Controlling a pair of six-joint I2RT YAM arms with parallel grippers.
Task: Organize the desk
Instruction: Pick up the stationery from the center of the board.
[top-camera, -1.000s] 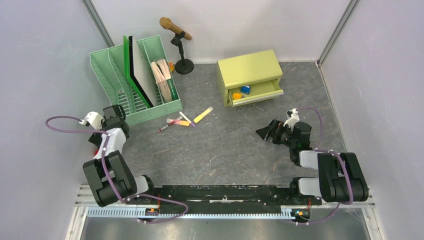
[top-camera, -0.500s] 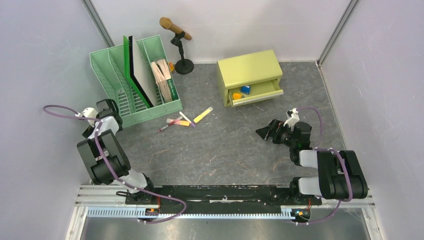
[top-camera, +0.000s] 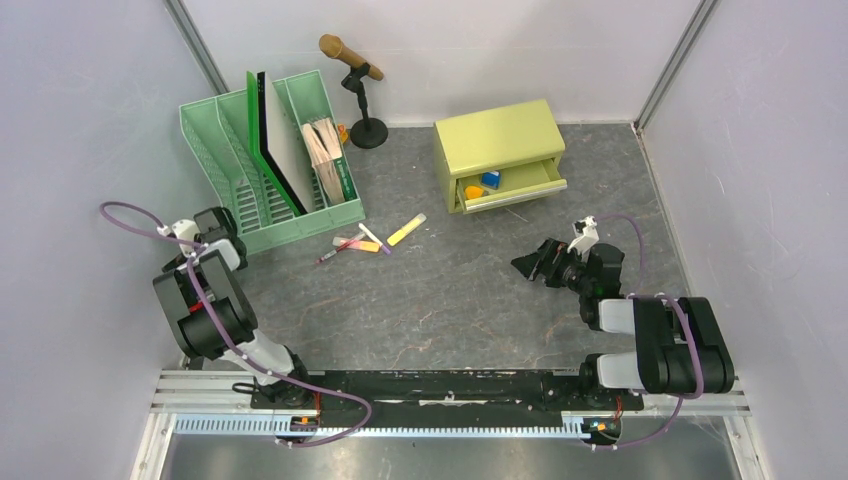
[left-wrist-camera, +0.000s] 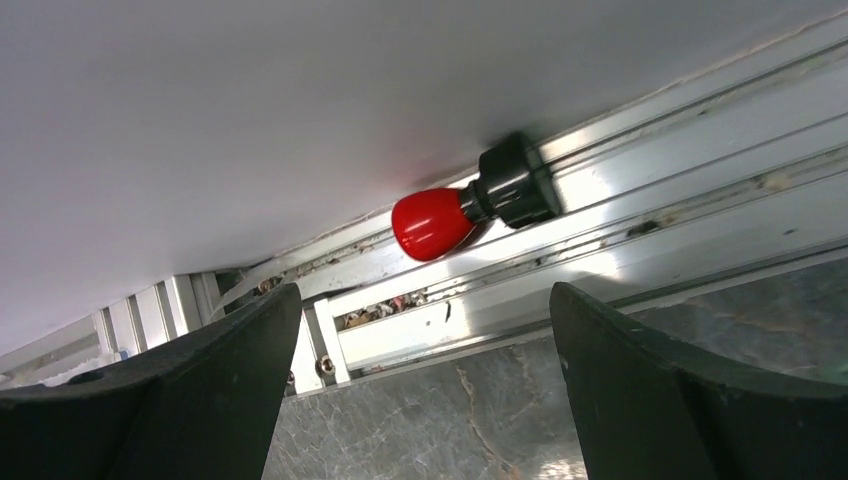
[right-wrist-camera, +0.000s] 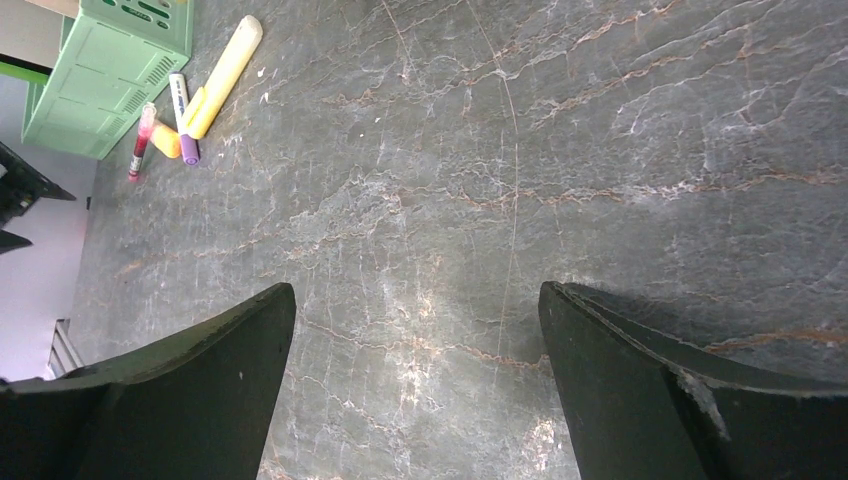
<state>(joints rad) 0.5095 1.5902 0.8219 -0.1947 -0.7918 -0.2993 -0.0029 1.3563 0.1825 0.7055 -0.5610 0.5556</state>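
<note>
**Both tools wide and empty; loose pens not yet picked up**

The desk (top-camera: 440, 310) is the grey veined top filling the enclosure. Back left on it is a green file rack (top-camera: 225, 150) holding boards and papers. Back right is a yellow-green cabinet (top-camera: 497, 137) with its lower drawer (top-camera: 512, 187) pulled open and small blue and orange bits inside. A microphone (top-camera: 350, 58) on a stand sits by the back wall between them.

A cluster of pens (top-camera: 368, 240) lies loose just in front of the rack's near right corner, apart from it.

The right tool (right-wrist-camera: 415, 300) hovers over bare desk with its jaws wide and nothing held, aimed toward the pens. The left tool (left-wrist-camera: 422, 295), also wide and empty, is tucked at the left wall facing a red knob (left-wrist-camera: 430, 222) on the rail.

Judged step: the approach, with no grasp made. The next move likely calls for the left tool to close its jaws on the red knob.
</note>
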